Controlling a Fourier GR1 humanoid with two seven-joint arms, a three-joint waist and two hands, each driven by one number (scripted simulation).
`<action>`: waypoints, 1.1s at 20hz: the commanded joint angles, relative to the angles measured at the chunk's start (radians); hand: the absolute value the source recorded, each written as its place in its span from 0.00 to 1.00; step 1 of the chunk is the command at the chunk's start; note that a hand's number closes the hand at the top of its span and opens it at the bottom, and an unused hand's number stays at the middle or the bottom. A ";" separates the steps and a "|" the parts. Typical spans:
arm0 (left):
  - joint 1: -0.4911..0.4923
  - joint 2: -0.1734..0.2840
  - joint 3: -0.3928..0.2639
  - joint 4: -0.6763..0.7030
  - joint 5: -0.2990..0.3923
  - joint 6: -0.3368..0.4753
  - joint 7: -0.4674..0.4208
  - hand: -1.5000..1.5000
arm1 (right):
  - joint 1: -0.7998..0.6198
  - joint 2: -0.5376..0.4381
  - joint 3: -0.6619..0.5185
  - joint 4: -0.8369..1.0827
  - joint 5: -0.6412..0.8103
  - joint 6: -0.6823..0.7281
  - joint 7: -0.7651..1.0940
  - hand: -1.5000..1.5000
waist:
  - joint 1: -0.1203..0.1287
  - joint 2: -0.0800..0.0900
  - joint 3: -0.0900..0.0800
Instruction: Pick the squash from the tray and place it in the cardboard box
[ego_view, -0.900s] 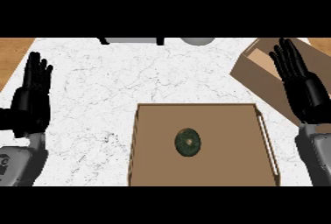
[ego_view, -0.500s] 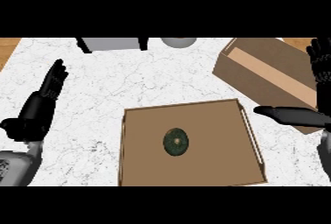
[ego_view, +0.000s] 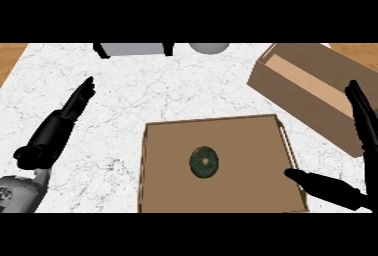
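- The squash (ego_view: 204, 162) lies dark green and round near the middle of the tray (ego_view: 170, 195), untouched.
- My right robot hand (ego_view: 359, 150) is open at the tray's right edge, thumb over the rim, fingers straight, holding nothing.
- The cardboard box (ego_view: 295, 85) sits up and to the right, just beyond the tray.
- My left robot hand (ego_view: 55, 131) rests open over the bench (ego_view: 148, 90), left of the tray.
- I judge this the approach step; next I need to move left over the squash and curl round it.
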 joint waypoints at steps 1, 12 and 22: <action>-0.012 0.004 -0.005 -0.019 -0.005 -0.027 0.001 0.50 | 0.105 -0.043 0.136 -0.152 0.234 0.053 0.131 0.00 | 0.021 0.005 0.002; -0.064 -0.037 -0.025 0.031 -0.014 -0.067 -0.006 0.50 | -0.155 0.072 0.490 -0.182 0.363 0.631 0.718 0.00 | 0.072 0.018 -0.002; -0.051 -0.026 0.001 0.040 -0.021 -0.083 -0.017 0.50 | -0.328 0.438 0.595 0.076 0.418 0.870 1.026 0.00 | 0.070 0.012 0.000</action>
